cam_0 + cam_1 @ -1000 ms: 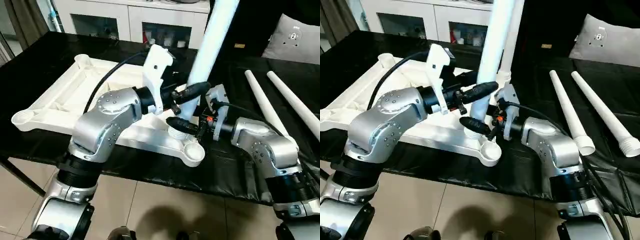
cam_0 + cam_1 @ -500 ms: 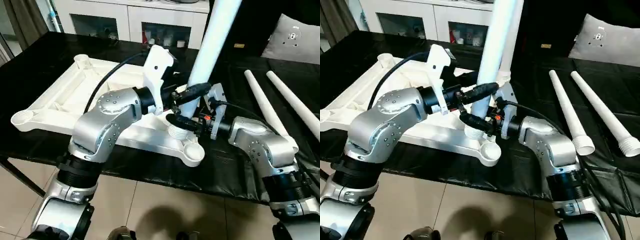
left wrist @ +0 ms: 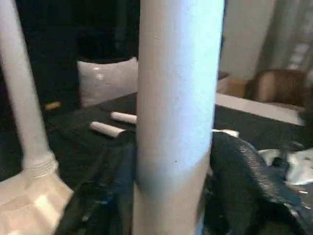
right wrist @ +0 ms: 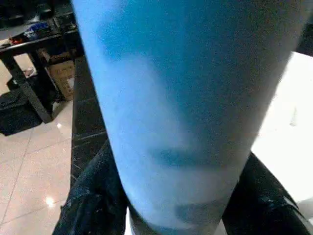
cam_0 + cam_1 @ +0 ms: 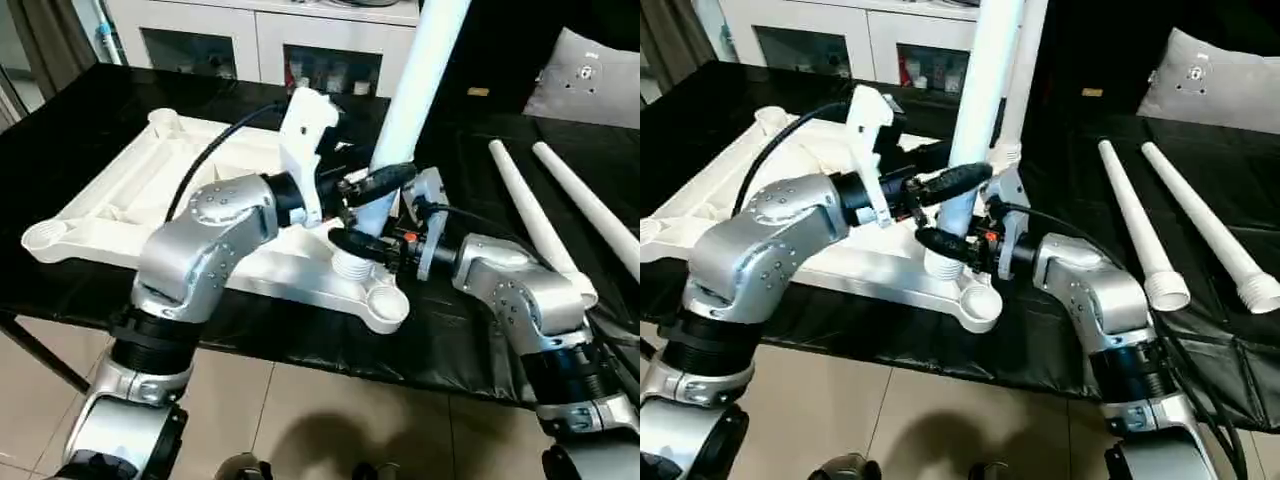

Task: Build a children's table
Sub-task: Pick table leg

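Legs first: you've got one white tube leg (image 5: pixel 413 90) standing nearly upright, leaning a little, with its threaded collar (image 5: pixel 351 266) down at the near right corner socket of the white tabletop (image 5: pixel 140 190), which lies ribbed side up on the black work table (image 5: pixel 70 110). Your left gripper (image 5: pixel 375 193) has its black fingers clamped around that leg just above the collar, and your right gripper (image 5: pixel 352 242) is squeezing it too, a bit lower, right at the collar. Whether the collar is fully seated in a socket is hard to call from the head views, since the fingers cover the joint. The empty round socket (image 5: pixel 384 304) just beside it sits at the table's near edge. A second leg (image 5: pixel 1021 70) already stands upright at the far corner (you can see its collar in the left wrist view (image 3: pixel 38 164)). Two more legs (image 5: pixel 1138 225) (image 5: pixel 1205 225) lie side by side on the black cover, off to your right, well apart from the tabletop.
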`<state>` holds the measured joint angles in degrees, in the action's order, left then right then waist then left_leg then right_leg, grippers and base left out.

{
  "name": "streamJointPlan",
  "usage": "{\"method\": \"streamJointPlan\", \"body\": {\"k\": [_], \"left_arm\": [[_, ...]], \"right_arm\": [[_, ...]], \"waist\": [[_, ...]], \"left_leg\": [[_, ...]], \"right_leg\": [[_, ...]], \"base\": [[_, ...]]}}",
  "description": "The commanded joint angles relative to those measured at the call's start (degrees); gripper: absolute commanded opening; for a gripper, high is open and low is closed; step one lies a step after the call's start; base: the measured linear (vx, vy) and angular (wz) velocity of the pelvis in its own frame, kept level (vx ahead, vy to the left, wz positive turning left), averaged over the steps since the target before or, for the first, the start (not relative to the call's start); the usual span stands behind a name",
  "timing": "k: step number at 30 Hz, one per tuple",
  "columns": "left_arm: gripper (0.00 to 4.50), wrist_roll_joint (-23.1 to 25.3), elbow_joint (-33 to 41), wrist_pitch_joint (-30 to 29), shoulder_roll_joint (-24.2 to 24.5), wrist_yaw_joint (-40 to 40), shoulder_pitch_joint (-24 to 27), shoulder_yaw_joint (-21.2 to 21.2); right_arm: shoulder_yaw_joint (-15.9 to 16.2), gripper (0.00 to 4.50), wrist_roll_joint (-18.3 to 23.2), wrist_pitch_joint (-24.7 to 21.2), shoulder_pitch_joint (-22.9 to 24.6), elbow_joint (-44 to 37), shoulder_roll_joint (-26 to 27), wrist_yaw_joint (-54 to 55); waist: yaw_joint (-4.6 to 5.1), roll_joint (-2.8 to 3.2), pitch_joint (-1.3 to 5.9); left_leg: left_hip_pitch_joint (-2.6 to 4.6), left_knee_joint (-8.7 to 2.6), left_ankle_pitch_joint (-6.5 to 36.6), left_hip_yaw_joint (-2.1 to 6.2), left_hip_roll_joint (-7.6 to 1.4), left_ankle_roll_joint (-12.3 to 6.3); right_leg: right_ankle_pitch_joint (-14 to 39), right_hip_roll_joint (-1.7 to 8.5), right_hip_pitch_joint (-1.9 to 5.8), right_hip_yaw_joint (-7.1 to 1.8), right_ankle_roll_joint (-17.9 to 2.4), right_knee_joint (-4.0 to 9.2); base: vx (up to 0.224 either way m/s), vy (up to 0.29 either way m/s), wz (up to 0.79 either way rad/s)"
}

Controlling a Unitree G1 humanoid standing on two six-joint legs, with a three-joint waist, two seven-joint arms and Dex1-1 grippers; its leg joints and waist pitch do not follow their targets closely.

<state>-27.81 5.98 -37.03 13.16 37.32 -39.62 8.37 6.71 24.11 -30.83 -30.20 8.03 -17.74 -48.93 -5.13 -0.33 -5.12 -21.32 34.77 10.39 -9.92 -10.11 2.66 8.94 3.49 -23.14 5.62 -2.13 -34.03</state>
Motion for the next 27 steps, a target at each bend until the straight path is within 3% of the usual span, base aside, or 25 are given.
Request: {"method": "streamJointPlan", "body": {"k": [1, 6, 9, 15, 17, 19, 23, 26, 27], "left_arm": [[2.87, -2.66, 3.26, -0.80, -0.29, 2.90, 0.48, 0.76], [3.16, -3.30, 3.59, -0.62, -0.53, 3.78, 0.88, 1.09], [3.47, -6.34, 4.70, -1.57, -1.52, 4.71, 1.30, 0.14], [3.97, -16.65, 5.20, -1.91, -6.75, 4.85, 2.32, -7.33], [4.15, -17.44, 3.94, -0.90, -7.72, 3.10, 2.13, -9.64], [4.20, -15.49, 3.14, 0.43, -7.47, 0.87, 2.10, -10.65], [4.23, -8.55, 3.13, 2.06, -5.53, -5.75, 4.10, -11.66], [4.23, -3.35, 3.40, -0.38, -2.39, -11.24, 7.53, -11.55], [4.23, -2.33, 3.62, -0.43, -1.53, -12.03, 8.81, -11.50]], "right_arm": [[-1.67, 1.96, -0.19, -0.16, -0.03, 0.91, -0.50, 1.10], [-1.64, 1.96, -0.24, -0.23, 0.05, 0.85, -0.47, 1.15], [-1.64, 1.94, -0.17, -0.33, 0.16, 0.78, -0.47, 1.21], [-1.96, 1.94, -0.04, -0.46, 1.43, 0.19, -0.09, 1.93], [-2.32, 1.94, 0.09, -0.56, 2.14, -0.55, 0.02, 2.65], [-3.07, 1.94, 0.13, -0.50, 3.05, -1.67, 0.20, 4.04], [-5.71, 1.93, -0.03, -0.70, 5.73, -5.60, 1.10, 9.46], [-7.50, 1.93, -1.63, -1.07, 7.82, -8.77, 2.47, 15.42], [-7.54, 1.93, -2.49, -1.14, 8.46, -9.85, 2.58, 16.81]], "waist": [[-0.09, -0.48, 5.04], [-0.06, -0.51, 4.95], [-0.10, -0.55, 4.95], [-0.13, -0.61, 4.95], [-0.24, -0.54, 4.83], [-0.23, -0.54, 4.84], [0.31, -0.66, 4.56], [0.72, -0.29, 4.66], [0.64, 0.20, 4.64]], "left_leg": [[0.47, -3.57, 6.58, 0.94, -2.92, -2.12], [0.49, -3.61, 6.91, 0.93, -2.85, -2.11], [0.38, -3.59, 6.84, 0.92, -2.78, -1.99], [0.32, -3.50, 6.74, 0.82, -2.70, -2.40], [0.46, -3.57, 7.02, 0.84, -2.79, -2.28], [0.42, -3.54, 7.42, 0.84, -2.70, -2.26], [0.41, -3.76, 8.46, 0.98, -2.62, -1.85], [0.58, -3.80, 8.27, 1.05, -2.41, -0.92], [0.59, -3.86, 8.14, 1.13, -2.45, -0.86]], "right_leg": [[17.77, 5.12, 3.53, -3.33, -7.69, 3.96], [18.77, 5.06, 3.50, -3.32, -7.26, 4.15], [19.12, 5.07, 3.56, -3.32, -7.04, 4.13], [18.42, 4.98, 3.61, -3.29, -7.53, 4.17], [19.10, 5.05, 3.48, -3.27, -7.95, 4.38], [19.48, 4.91, 3.53, -3.21, -7.82, 4.38], [22.92, 4.71, 3.47, -3.15, -3.82, 4.90], [23.83, 4.44, 3.25, -3.06, -1.97, 4.95], [23.61, 4.42, 3.12, -3.07, -1.99, 4.93]], "base": [[0.000, 0.000, 0.00], [0.000, 0.000, 0.00], [0.000, 0.000, 0.00], [0.000, 0.000, 0.00], [0.000, 0.000, 0.00], [0.000, 0.000, 0.00], [0.000, 0.000, 0.00], [0.000, 0.000, 0.00], [0.000, 0.000, 0.00]]}}
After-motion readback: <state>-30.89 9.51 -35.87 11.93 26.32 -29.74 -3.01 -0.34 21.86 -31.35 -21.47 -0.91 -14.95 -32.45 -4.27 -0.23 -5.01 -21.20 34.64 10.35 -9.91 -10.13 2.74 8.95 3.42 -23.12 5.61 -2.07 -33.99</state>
